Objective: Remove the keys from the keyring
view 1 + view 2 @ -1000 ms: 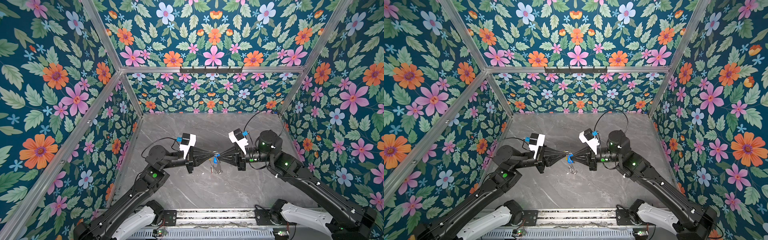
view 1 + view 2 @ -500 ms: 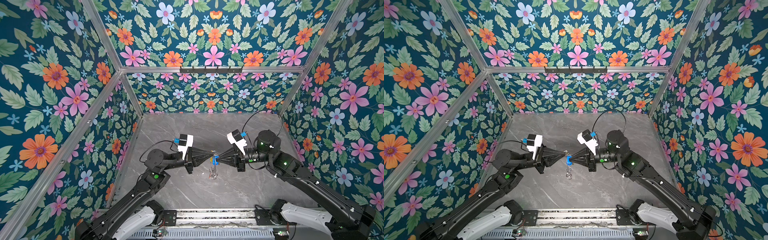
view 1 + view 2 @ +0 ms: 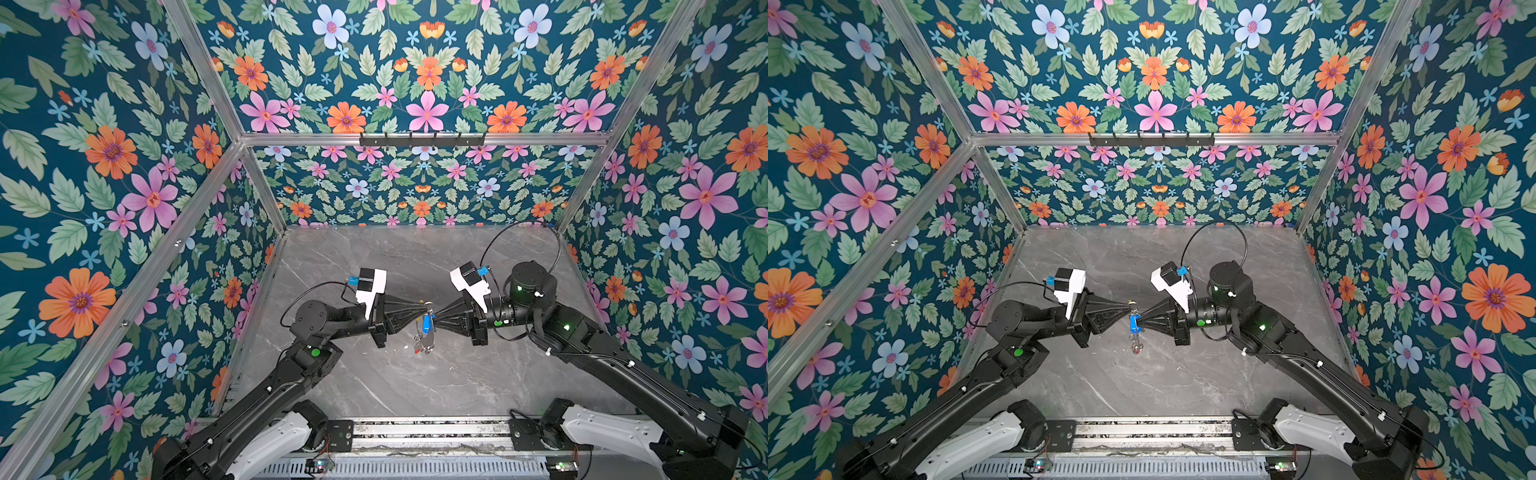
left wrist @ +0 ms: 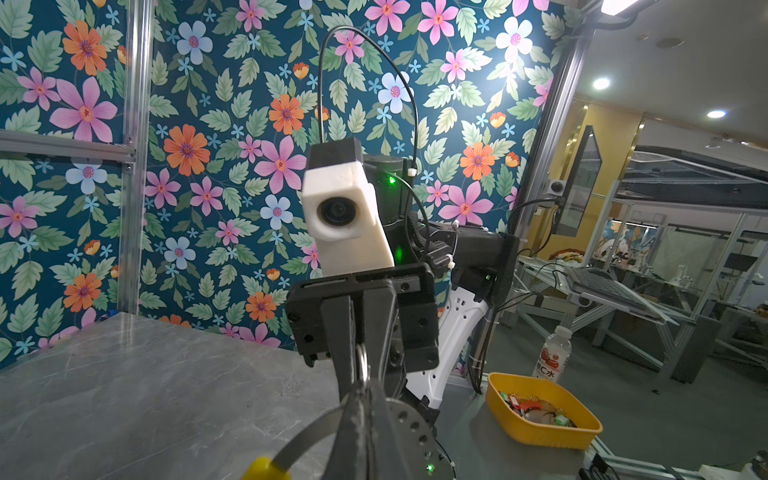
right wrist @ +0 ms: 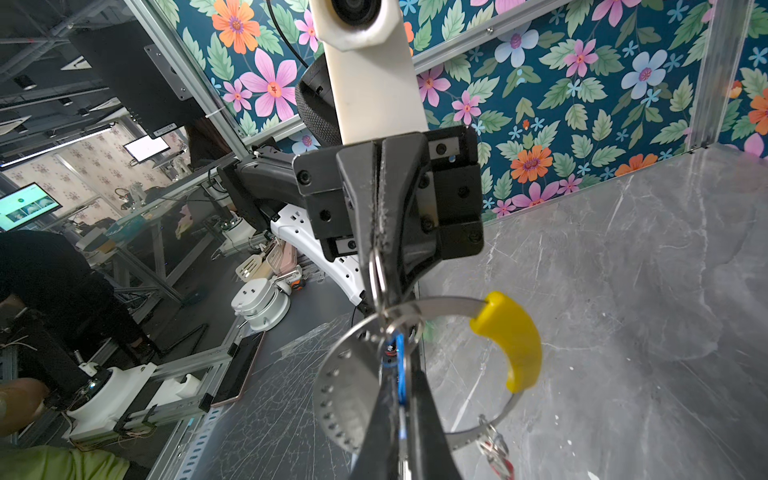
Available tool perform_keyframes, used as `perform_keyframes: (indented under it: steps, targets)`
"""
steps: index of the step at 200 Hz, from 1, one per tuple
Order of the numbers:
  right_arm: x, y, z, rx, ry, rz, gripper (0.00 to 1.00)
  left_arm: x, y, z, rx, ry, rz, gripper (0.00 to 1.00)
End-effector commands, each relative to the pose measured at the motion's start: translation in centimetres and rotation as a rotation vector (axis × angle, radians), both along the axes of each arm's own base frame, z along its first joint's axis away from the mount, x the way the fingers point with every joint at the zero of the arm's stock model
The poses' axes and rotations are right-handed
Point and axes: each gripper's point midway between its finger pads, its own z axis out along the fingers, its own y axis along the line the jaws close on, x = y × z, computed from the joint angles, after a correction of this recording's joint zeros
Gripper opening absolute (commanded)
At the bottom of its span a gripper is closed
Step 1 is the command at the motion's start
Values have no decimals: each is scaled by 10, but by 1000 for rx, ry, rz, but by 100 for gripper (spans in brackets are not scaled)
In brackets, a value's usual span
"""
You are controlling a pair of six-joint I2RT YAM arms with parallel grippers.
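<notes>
Arms meet tip-to-tip mid-air over desk. L gripper fingers pressed together, pinching small split ring. R gripper fingers pinch blue-tag key. Btwn them hangs keyring, off desk; red-tag key dangles from it.

2 overhead views, 2 wrist close-ups

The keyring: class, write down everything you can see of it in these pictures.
The keyring is a thin grey metal band with a yellow arc segment and a flat perforated plate. It hangs above the table, between the left gripper, shut on a small split ring, and the right gripper, apparently shut on the blue tag.
</notes>
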Motion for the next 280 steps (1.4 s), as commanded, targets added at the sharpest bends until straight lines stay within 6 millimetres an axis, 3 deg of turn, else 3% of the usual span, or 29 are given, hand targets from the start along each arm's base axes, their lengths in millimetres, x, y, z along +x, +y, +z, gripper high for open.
perform_keyframes:
  steps: [1, 52, 97, 126, 165, 230, 280]
  targets:
    - [1, 2, -12, -38, 19, -5, 0, -7, 8, 23, -92, -73, 2, 0]
    - [2, -2, -5, -35, -17, -54, 0, -7, 7, 19, -78, -71, -5, 0]
    - [-5, -21, 21, 20, -80, -125, 37, -14, 7, 15, -63, -95, -30, 0]
    - [-3, -31, 44, 107, -109, -197, 45, -15, 8, 12, -66, -105, -27, 0]
    - [7, -24, 64, 220, -75, -225, 45, -16, 10, 12, -90, -108, -27, 0]
    - [2, -5, 60, 242, -51, -163, 45, -13, 11, 11, -112, -101, -10, 0]
    - [3, 0, 54, 230, -39, -148, 29, -11, 11, 11, -114, -94, -7, 0]
